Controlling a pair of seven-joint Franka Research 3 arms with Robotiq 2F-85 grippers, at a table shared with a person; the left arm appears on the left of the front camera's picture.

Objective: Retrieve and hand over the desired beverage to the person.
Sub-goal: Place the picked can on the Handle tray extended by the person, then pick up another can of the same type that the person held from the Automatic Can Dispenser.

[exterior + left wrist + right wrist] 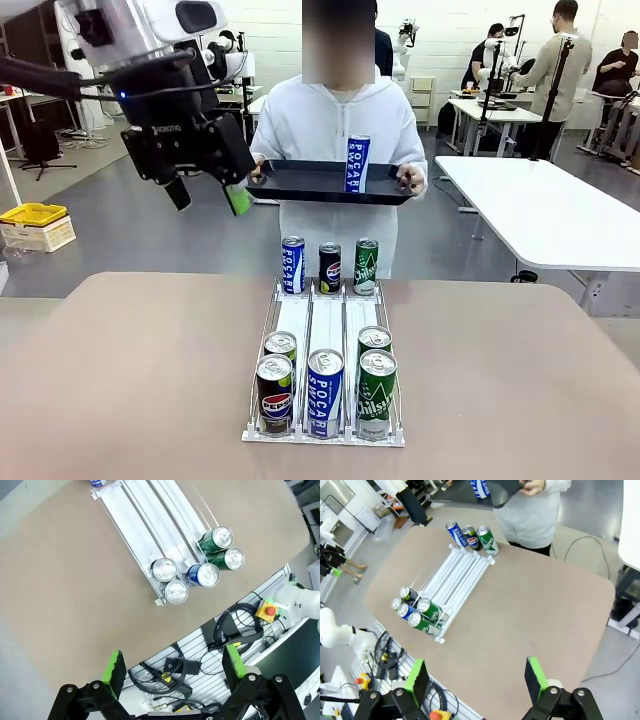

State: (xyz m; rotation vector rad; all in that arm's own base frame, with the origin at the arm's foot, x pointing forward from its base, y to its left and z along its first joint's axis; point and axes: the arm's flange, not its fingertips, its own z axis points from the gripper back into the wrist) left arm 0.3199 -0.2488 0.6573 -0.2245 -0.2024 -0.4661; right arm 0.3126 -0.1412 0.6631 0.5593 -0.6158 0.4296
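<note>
Blue Pocari Sweat can: slim, white lettering, standing upright on a black tray. Person: white hooded jacket, standing at the table's far side, holding the tray level.

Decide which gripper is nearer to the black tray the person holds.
Left. The left gripper hangs open well short of the tray. The right gripper sits back above the table's near edge, across the can rack from the tray.
</note>
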